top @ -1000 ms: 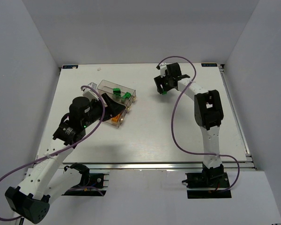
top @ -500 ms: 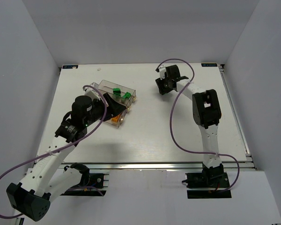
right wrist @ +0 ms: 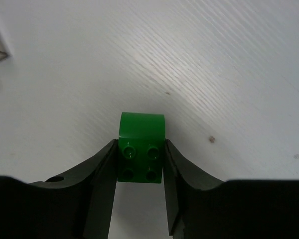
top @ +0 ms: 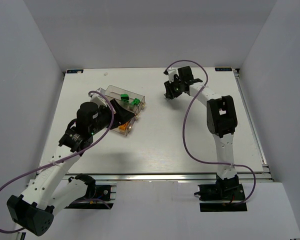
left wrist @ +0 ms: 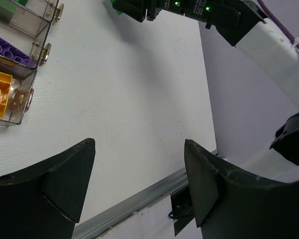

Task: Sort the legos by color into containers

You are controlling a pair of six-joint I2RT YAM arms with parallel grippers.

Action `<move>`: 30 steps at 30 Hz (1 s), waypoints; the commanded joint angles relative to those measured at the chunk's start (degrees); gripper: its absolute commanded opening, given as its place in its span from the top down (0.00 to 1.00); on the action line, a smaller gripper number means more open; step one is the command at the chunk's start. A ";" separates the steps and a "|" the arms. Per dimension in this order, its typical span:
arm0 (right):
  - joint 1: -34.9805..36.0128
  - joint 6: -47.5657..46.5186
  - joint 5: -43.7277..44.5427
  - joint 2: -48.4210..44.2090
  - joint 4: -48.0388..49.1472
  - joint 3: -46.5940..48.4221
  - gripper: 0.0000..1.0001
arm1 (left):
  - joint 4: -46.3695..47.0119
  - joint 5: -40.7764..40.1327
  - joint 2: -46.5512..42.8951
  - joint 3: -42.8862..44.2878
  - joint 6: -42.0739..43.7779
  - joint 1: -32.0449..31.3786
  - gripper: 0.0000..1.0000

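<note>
Squarely between the right jaws sits a green brick, studs toward the wrist camera. A finger presses each flat side, so the jaws are narrowed onto it while it appears to rest on the tabletop. That spot lies well to the right of the clear bin block. The left jaws stand wide and hold nothing, hanging just on the near side of the bin block, by its yellow-brick end.

The step in hand looks like the pickup. It probably goes best if the pinch stays centred on the flat sides and the lift is straight up before any sideways travel.

Other green bricks lie in the block's far compartment, with a purple brick and a yellow brick in the compartments nearer. Release low over the far one, approaching from the far side to stay off the left arm.
</note>
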 commanded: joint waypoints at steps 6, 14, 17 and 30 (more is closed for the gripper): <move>6.24 -1.83 -21.34 -9.91 2.87 5.92 1.00 | 0.35 -1.31 -2.77 0.78 -0.14 0.07 0.18; 14.76 0.45 -15.03 -2.18 0.84 19.46 0.96 | -0.52 -2.01 -4.44 0.87 -0.32 0.07 0.18; 16.61 2.65 -10.72 -0.77 4.17 19.38 0.96 | -1.40 -2.63 -5.41 1.13 -0.40 0.07 0.18; 18.55 1.86 -3.58 3.02 6.03 17.97 0.74 | -2.64 -3.68 -7.52 0.43 -1.02 0.07 0.18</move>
